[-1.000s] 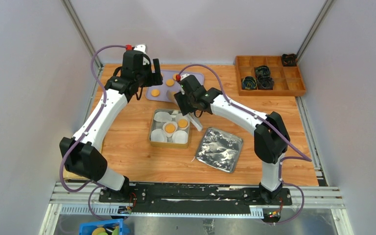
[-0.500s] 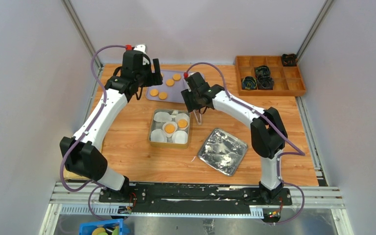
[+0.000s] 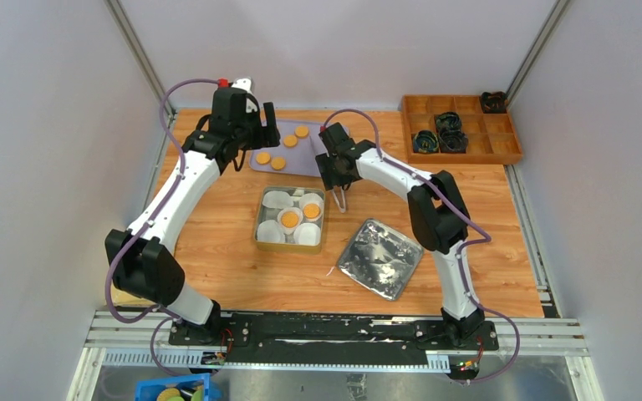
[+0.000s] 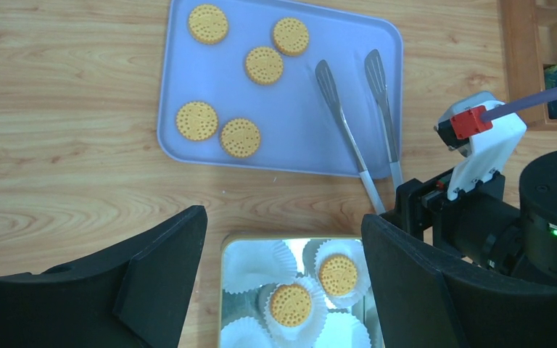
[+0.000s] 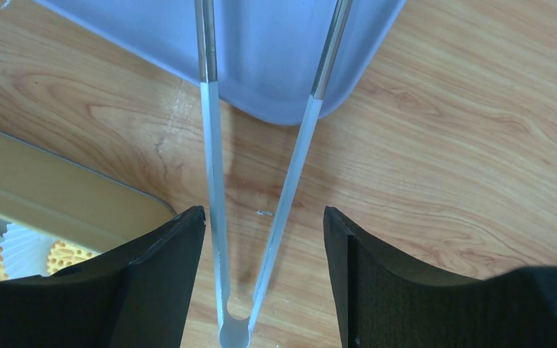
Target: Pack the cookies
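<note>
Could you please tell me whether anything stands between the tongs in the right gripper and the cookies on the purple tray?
Nothing visible does. The tongs have their tips spread over the tray, and only bare tray surface lies between them and the nearest of the cookies.

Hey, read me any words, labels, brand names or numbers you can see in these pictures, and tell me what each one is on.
No text can be read anywhere in these views.
The cookies carry only a pattern of dots, no lettering.
The lavender tray, the tongs, the metal tin and the foil lid show no print or label.
</note>
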Controlling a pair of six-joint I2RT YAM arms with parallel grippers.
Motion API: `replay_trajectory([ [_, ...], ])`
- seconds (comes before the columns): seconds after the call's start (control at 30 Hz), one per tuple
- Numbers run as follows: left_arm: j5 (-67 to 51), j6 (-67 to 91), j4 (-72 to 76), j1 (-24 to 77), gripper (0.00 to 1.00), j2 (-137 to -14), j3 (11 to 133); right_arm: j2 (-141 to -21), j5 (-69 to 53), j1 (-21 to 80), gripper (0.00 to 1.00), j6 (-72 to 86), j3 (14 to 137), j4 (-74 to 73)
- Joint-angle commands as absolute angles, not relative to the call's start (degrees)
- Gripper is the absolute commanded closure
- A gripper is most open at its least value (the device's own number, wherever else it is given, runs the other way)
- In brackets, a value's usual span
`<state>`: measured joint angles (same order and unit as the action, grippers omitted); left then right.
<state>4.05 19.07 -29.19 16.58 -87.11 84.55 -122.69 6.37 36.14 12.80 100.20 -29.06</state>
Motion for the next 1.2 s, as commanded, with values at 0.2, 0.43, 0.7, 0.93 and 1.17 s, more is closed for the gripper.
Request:
replay_trajectory([
  [0.2, 3.60, 19.18, -28.37, 16.17, 0.16, -88.01, 83.77, -128.28, 6.89, 36.54, 0.34, 13.20, 106.96, -32.59],
  [0.43, 3.34, 19.21, -28.18, 16.17, 0.16, -88.22, 83.40, -131.68, 5.98, 36.51, 0.39, 14.25, 108.41, -34.45],
  [0.7, 3.00, 19.29, -28.15, 16.17, 0.16, -88.18, 83.47, -130.19, 9.24, 36.56, 0.67, 13.00, 108.19, -36.63],
  [0.93, 3.15, 19.23, -28.19, 16.17, 0.16, -87.69, 83.67, -123.76, 12.28, 36.56, 0.79, 10.90, 107.54, -36.40],
  [1.17, 3.01, 19.32, -28.11, 16.17, 0.16, -87.60, 83.89, -119.41, 12.92, 36.64, 0.71, 8.67, 107.54, -32.74],
])
